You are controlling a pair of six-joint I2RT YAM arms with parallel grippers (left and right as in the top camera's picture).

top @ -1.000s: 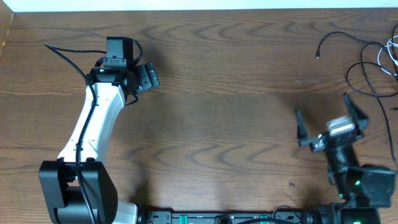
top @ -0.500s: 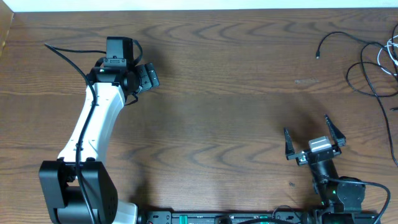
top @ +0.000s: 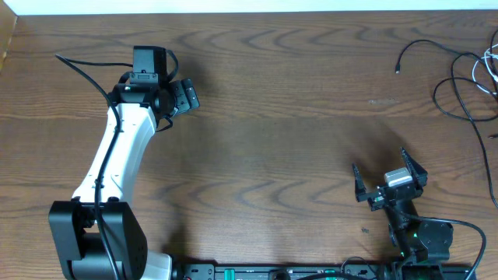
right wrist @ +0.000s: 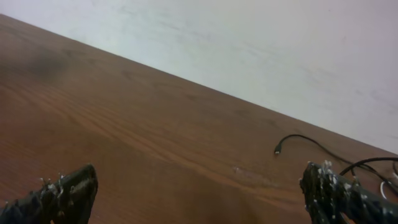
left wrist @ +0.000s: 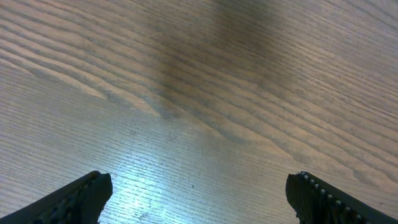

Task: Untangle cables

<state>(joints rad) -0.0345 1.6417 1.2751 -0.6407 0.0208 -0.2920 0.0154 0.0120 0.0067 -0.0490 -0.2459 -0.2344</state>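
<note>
The black cables [top: 455,82] lie in loops at the far right of the table, one plug end [top: 398,70] pointing to the front. A white cable [top: 491,62] shows at the right edge among them. In the right wrist view a black cable with its plug [right wrist: 278,149] lies far ahead. My right gripper [top: 387,176] is open and empty near the front right, well short of the cables; its fingers frame bare wood [right wrist: 199,199]. My left gripper [top: 189,95] is open and empty at the far left, over bare wood [left wrist: 199,199].
The wooden table [top: 272,140] fills the view, with a white wall beyond its far edge [right wrist: 249,43]. Thick black wires [top: 82,70] run from the left arm's base. The right arm's base [top: 424,241] sits at the front edge.
My right arm has drawn back toward the front edge and left, away from the cables, its gripper staying open. The left arm has not moved.
</note>
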